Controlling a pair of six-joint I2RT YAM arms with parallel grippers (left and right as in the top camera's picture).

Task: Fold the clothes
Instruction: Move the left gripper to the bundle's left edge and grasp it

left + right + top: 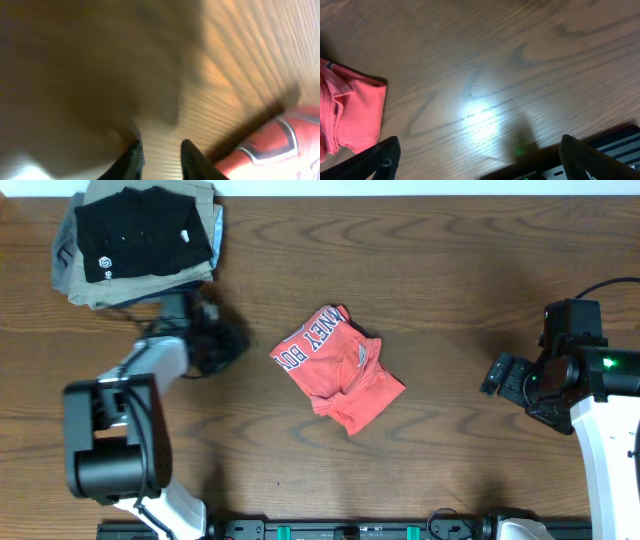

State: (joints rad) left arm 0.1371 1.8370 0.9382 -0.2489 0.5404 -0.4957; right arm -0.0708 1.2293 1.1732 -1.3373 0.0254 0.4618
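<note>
T-shirt [340, 367]: we are seeing it lying crumpled in a rough bundle on the wooden table [450, 270], with white lettering showing along its upper edge.
Left gripper [215, 345]: we are finding it hovering near the T-shirt's left side, apart from it, with its fingers [132, 160] parted a little and gripping nothing.
Right gripper [505, 375]: we are seeing it hanging well to the right of the T-shirt, its fingers spread wide and carrying nothing.
Folded pile [75, 275]: we are noting it sitting well up-left of the T-shirt, with a black shirt [140, 235] on top.
</note>
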